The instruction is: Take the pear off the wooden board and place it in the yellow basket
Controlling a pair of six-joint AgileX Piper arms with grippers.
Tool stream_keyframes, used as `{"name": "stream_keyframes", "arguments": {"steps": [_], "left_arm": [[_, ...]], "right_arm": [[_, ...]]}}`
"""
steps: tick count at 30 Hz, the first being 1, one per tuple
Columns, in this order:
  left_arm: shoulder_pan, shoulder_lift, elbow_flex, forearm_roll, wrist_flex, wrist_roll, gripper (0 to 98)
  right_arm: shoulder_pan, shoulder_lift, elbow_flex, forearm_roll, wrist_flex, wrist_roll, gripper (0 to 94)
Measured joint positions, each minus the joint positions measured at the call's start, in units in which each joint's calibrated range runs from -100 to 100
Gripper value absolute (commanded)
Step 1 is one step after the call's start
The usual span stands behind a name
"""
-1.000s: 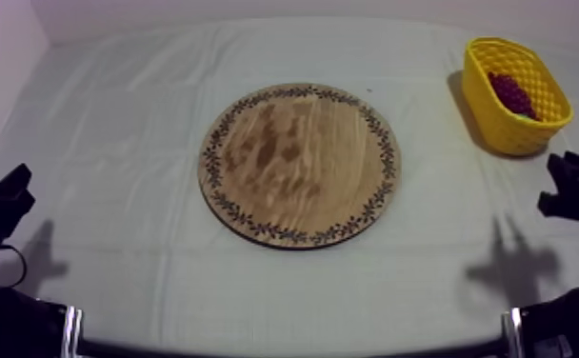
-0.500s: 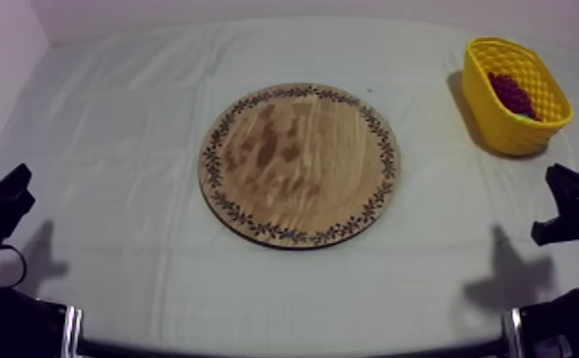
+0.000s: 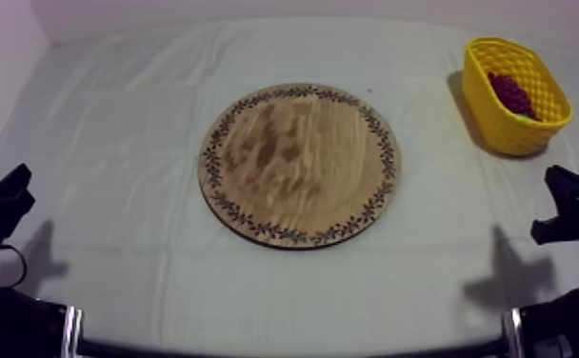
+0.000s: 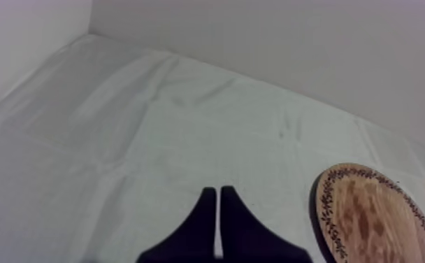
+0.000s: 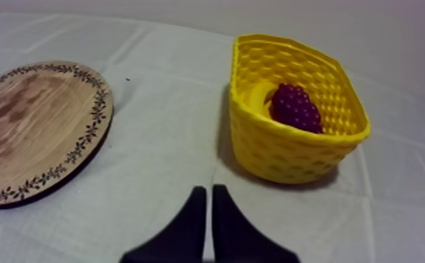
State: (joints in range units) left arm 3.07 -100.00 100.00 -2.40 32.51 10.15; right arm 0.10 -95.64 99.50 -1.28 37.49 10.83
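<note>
Hovering well above the bench at its left and right sides, my left jaws and my right jaws were both clenched on nothing. The wooden board (image 3: 299, 164) lay mid-bench. In the yellow basket (image 3: 503, 133) at the far right corner sat grapes (image 5: 296, 106) beside a pale yellow-green shape (image 5: 261, 98), possibly the pear; I couldn't tell.

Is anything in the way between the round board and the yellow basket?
Nothing visible is: just bare cloth lies between the wooden board and the yellow basket. The board carries no fruit, and a bunch of grapes sits in the basket.
</note>
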Motion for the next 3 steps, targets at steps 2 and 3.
{"name": "stream_keyframes", "arguments": {"steps": [2, 3], "left_arm": [[0.00, 0.00, 0.00, 0.00, 0.00, 0.00, 0.1], [0.00, 0.00, 0.00, 0.00, 0.00, 0.00, 0.1]], "right_arm": [[0.00, 0.00, 0.00, -0.02, 0.00, -0.03, 0.5], [0.00, 0.00, 0.00, -0.02, 0.00, -0.03, 0.5]]}}
